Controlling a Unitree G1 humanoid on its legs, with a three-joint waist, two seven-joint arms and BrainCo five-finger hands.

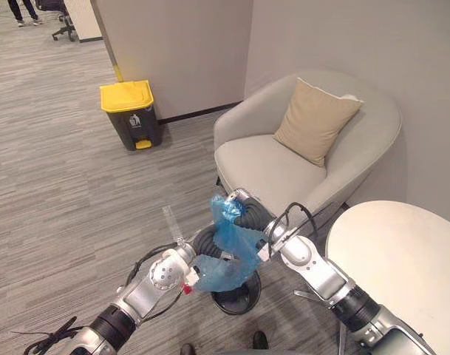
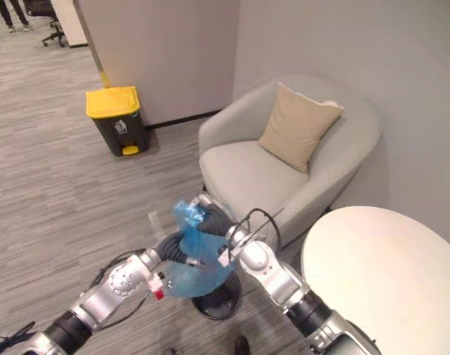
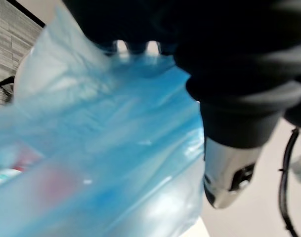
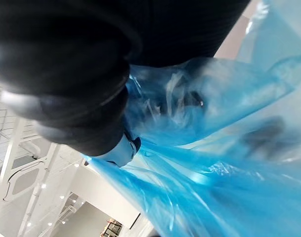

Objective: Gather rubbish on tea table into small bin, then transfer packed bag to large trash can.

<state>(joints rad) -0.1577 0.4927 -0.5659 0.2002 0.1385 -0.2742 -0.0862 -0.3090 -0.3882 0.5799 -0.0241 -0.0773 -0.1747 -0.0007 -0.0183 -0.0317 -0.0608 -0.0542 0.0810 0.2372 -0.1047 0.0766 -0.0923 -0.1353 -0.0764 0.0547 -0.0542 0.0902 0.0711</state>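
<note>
Above the small bin point(image 1: 236, 302), your right hand point(image 1: 253, 216) clenches the blue bag point(image 1: 228, 255) by its bunched neck, likely to seal it. Your left hand point(image 1: 202, 244) steadies its side; its grip I cannot tell. The large trash can point(image 1: 131, 115) stands well apart.

Bright even room light; soft shadows; glints on blue bag point(image 3: 140, 143).

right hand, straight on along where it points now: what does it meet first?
The blue bag, which the right hand grips bunched at the top. Past it, the line seems to head for the grey armchair, though depth is unclear.
</note>
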